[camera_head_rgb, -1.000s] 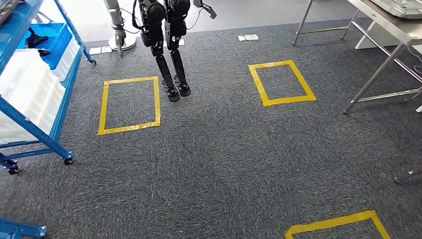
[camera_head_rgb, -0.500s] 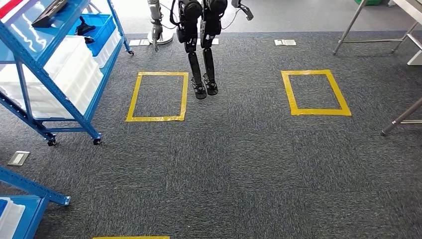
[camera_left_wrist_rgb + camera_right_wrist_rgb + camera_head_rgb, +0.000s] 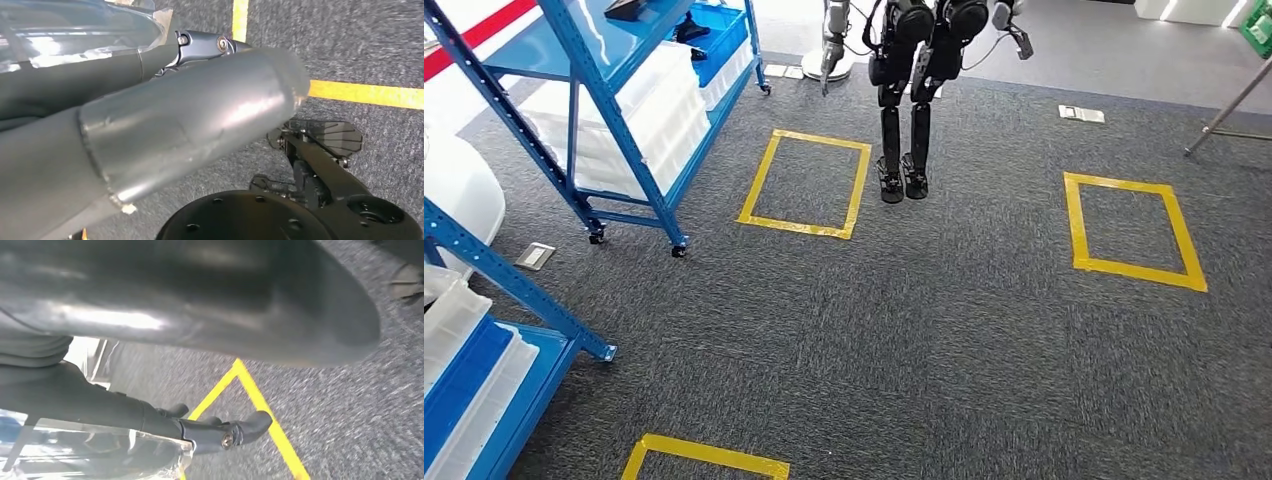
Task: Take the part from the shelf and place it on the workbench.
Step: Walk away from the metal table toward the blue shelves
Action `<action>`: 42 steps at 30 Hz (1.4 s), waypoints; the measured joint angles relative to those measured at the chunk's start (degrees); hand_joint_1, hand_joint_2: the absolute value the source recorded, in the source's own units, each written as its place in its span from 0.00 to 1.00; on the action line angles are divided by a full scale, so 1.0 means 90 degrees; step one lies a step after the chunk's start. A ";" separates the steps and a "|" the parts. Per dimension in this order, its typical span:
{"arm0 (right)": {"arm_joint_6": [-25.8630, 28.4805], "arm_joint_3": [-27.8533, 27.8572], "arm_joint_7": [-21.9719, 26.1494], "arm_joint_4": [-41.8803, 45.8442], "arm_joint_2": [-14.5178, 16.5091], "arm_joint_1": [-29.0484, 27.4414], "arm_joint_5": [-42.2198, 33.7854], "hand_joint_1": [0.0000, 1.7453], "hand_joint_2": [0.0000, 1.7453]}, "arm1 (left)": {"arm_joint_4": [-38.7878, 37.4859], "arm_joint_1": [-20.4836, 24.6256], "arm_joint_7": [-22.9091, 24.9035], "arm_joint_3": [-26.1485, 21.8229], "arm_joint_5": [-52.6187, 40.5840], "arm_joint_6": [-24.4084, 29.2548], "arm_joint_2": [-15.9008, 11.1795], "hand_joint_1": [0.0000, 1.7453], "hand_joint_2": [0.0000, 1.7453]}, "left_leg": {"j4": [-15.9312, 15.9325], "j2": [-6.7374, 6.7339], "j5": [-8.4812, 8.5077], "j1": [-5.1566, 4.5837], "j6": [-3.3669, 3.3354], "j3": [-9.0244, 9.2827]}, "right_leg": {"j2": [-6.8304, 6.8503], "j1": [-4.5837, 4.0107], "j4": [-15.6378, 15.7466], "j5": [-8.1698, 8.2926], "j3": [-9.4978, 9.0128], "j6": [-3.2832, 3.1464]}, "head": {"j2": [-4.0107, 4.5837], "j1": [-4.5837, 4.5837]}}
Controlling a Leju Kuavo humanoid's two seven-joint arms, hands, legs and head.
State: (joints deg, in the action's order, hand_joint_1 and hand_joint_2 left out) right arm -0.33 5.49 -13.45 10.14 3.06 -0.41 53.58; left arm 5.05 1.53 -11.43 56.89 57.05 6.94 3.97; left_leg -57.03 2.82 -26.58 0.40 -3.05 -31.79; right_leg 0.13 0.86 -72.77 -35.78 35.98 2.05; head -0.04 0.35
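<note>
The blue shelf (image 3: 599, 120) stands at the upper left of the head view, on castors, loaded with white bins. A dark part (image 3: 632, 8) lies on its upper deck, and another dark piece (image 3: 690, 28) sits in a blue bin behind it. Only a slanted metal leg (image 3: 1230, 104) of the workbench shows, at the far right. My left hand (image 3: 165, 115) hangs over the carpet with a thick grey thumb and a dark finger (image 3: 202, 45) stretched out, holding nothing. My right hand (image 3: 200, 315) hangs the same way, with a finger (image 3: 225, 435) extended and nothing in it.
Another humanoid robot (image 3: 914, 90) stands on the carpet just right of a yellow tape square (image 3: 807, 183). A second square (image 3: 1134, 232) lies at the right and a third (image 3: 709, 458) at the bottom. A nearer blue rack (image 3: 484, 330) with bins juts in at the lower left.
The whole head view has swung left as the camera turned. The shelf has come further into the picture, and the workbench has slid off to the right edge.
</note>
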 joint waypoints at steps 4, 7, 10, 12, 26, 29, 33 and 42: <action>0.0034 0.0000 0.0042 -0.0002 -0.0024 -0.0008 -0.0019 0.00 0.00 | 0.0004 -0.0010 -0.0013 0.0002 -0.0031 -0.0033 -0.0010 0.00 0.00 | -0.0048 0.0340 -0.0014 -0.0021 0.0081 0.0000 | -0.0347 0.0041 0.1606 0.0703 -0.0682 0.0102 | 0.0000 0.0010; 0.0119 0.0001 0.0181 -0.0005 -0.0042 0.0011 -0.0077 0.00 0.00 | 0.0050 -0.0080 -0.0040 0.0021 -0.0120 -0.0080 -0.0082 0.00 0.00 | -0.0053 0.0467 -0.0019 -0.0026 0.0179 -0.0042 | -0.0292 0.0020 0.1726 0.0756 -0.0719 -0.0035 | 0.0000 -0.0001; 0.0191 0.0005 0.0267 -0.0007 -0.0065 -0.0026 -0.0144 0.00 0.00 | 0.0152 -0.0175 -0.0071 0.0065 -0.0201 -0.0149 -0.0193 0.00 0.00 | -0.0419 0.0168 -0.0267 -0.0006 0.0262 -0.0223 | -0.0089 0.0067 0.1757 0.0799 -0.0772 -0.0184 | 0.0000 -0.0033; 0.0223 0.0010 0.0293 -0.0016 -0.0083 -0.0084 -0.0191 0.00 0.00 | 0.0255 -0.0200 -0.0112 0.0103 -0.0246 -0.0186 -0.0276 0.00 0.00 | -0.1218 -0.0166 -0.0711 0.0001 0.0313 -0.0605 | 0.0078 0.0042 0.1759 0.0794 -0.0771 -0.0260 | 0.0000 -0.0068; 0.0262 0.0055 0.0309 -0.0050 -0.0073 -0.0067 -0.0285 0.00 0.00 | 0.0851 -0.0359 -0.0202 0.0337 -0.0348 -0.0184 -0.0641 0.00 0.00 | -0.0017 -0.0430 -0.0015 0.0008 0.0051 0.0002 | 0.0391 -0.0032 0.1288 0.0311 -0.0758 -0.0070 | -0.0001 -0.0019; 0.0281 0.0083 0.0314 -0.0063 -0.0066 -0.0105 -0.0323 0.00 0.00 | 0.0935 -0.0363 -0.0208 0.0359 -0.0384 -0.0162 -0.0673 0.00 0.00 | -0.0015 -0.0170 0.0011 0.0011 0.0017 -0.0038 | 0.0045 0.0018 0.0064 -0.0157 -0.0136 -0.0083 | 0.0000 -0.0002; 0.0343 0.0177 0.0312 -0.0075 -0.0069 -0.0135 -0.0425 0.00 0.00 | 0.1132 -0.0394 -0.0209 0.0476 -0.0414 -0.0196 -0.0748 0.00 0.00 | -0.0042 0.0227 0.0009 0.0030 0.0061 -0.0023 | -0.0137 0.0091 0.0901 0.0384 -0.0442 0.0155 | 0.0000 0.0005; 0.0441 0.0352 0.0310 -0.0112 -0.0021 -0.0134 -0.0583 0.00 0.00 | 0.1405 -0.0411 -0.0205 0.0793 -0.0467 -0.0307 -0.0920 0.00 0.00 | -0.0836 -0.0095 -0.0499 0.0027 0.0320 -0.0422 | 0.0048 0.0086 0.1683 0.0751 -0.0762 -0.0180 | 0.0000 -0.0049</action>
State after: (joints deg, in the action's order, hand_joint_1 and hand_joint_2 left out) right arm 3.64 8.65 -10.67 9.14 2.87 -1.62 48.34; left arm 17.69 -2.16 -13.28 64.03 52.84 4.18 -4.31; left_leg -64.56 1.97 -31.08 0.64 -0.17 -35.58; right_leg 0.56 1.64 -57.62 -29.01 29.12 0.43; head -0.04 -0.09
